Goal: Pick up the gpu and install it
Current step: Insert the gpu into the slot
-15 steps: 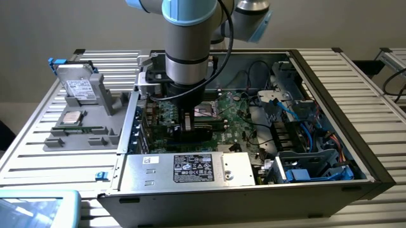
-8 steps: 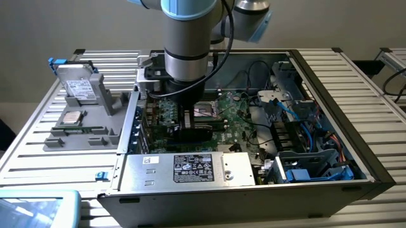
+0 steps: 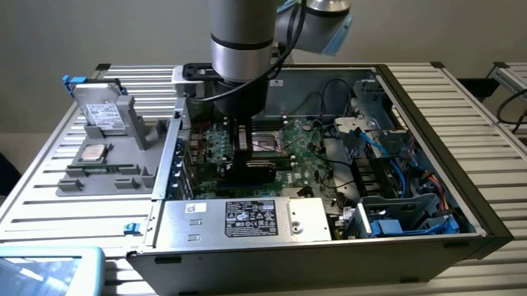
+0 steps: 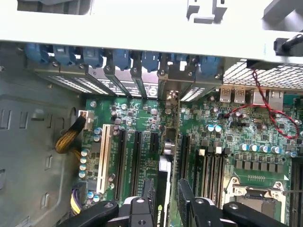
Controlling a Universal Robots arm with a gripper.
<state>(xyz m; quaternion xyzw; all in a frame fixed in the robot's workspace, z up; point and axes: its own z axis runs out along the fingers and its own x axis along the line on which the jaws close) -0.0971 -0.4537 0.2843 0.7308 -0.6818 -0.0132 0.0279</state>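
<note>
The gpu (image 4: 165, 166) stands on edge in a motherboard slot, its metal bracket up against the rear slot openings of the case. In the exterior view it shows as a dark card (image 3: 248, 172) right under my arm. My gripper (image 4: 166, 201) is directly above the card and open. Its black fingers (image 4: 187, 197) straddle the card's upper edge with a small gap on each side. From the exterior view the gripper (image 3: 244, 150) reaches down into the open computer case (image 3: 428, 117), over the green motherboard (image 3: 309, 148).
A grey fixture tray (image 3: 111, 176) on the exterior view's left holds a hard drive (image 3: 103, 114), a CPU (image 3: 93, 152) and a memory stick. The power supply (image 3: 247, 219) lies along the case's near side. Cables and a drive cage (image 3: 403, 209) crowd the right side. Blue slot latches (image 4: 120, 56) line the rear.
</note>
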